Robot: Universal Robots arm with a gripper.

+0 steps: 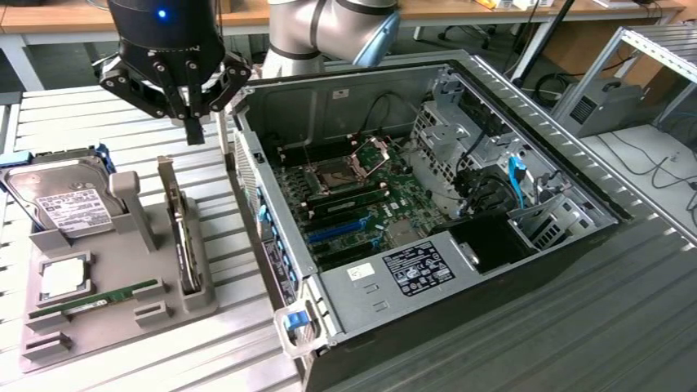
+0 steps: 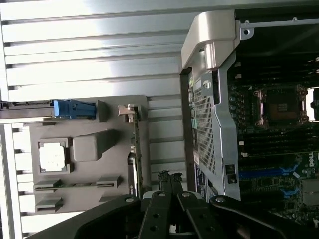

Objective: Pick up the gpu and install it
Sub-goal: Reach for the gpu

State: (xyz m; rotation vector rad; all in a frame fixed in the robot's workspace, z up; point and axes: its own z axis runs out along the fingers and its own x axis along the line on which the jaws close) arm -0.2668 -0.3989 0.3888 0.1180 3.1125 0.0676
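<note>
The gpu (image 1: 179,233) stands on its long edge in a slot of the grey holder tray (image 1: 120,327), thin and dark, with its silver bracket end toward the back. In the wrist view the gpu (image 2: 135,149) appears edge-on. My gripper (image 1: 194,129) hangs in the air above the gpu's far end, well apart from it. Its fingers are shut together into one dark tip with nothing between them. The wrist view has the fingertips (image 2: 167,178) pressed together beside the card's edge.
The open computer case (image 1: 436,204) lies to the exterior view's right, its metal wall (image 1: 256,196) close to the tray; blue slots (image 1: 338,233) sit on the motherboard. The tray also holds a hard drive (image 1: 68,206), a CPU (image 1: 64,278) and a green RAM stick (image 1: 96,300).
</note>
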